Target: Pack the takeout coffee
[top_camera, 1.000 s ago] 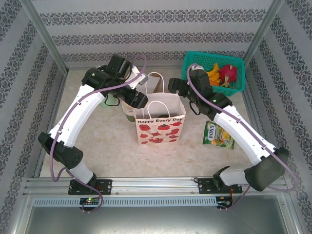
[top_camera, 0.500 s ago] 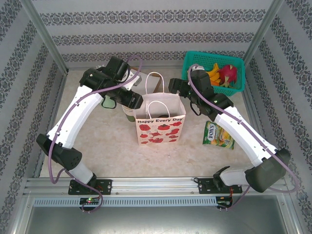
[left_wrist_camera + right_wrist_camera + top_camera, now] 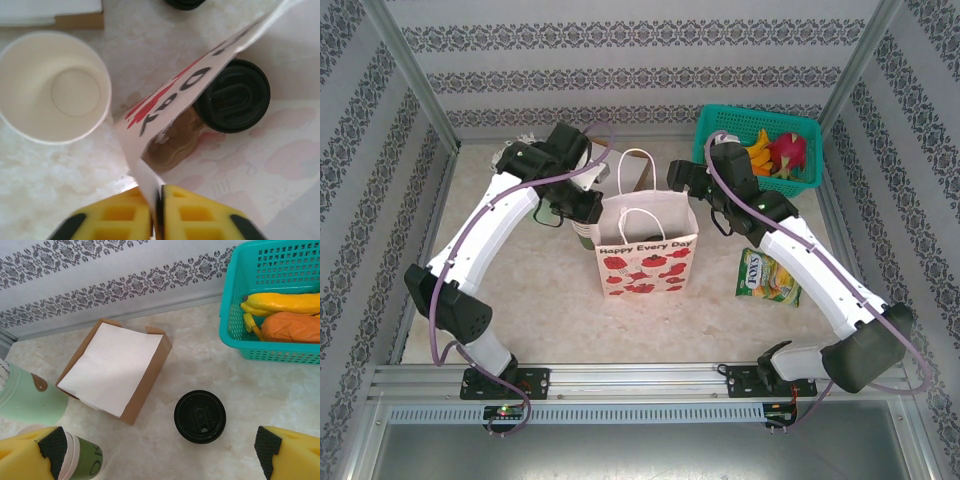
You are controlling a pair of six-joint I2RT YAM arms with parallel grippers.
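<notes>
Takeout coffee (image 3: 232,95), lidded, stands inside the paper bag (image 3: 170,100) at one o'clock from the left gripper (image 3: 156,212), whose fingers now pinch the bag's rim; a second ago they were apart. A loose lid lies on the table (image 3: 200,355) at one o'clock of the right gripper (image 3: 159,452), which is spread wide.

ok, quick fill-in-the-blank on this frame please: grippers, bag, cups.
1. Of the left gripper and right gripper, the one pinching the paper bag's rim is the ___.
2. The right gripper hangs open over a loose lid coloured ___.
3. The lidless cup beside the bag is ___.
Missing: left; black; empty.
</notes>
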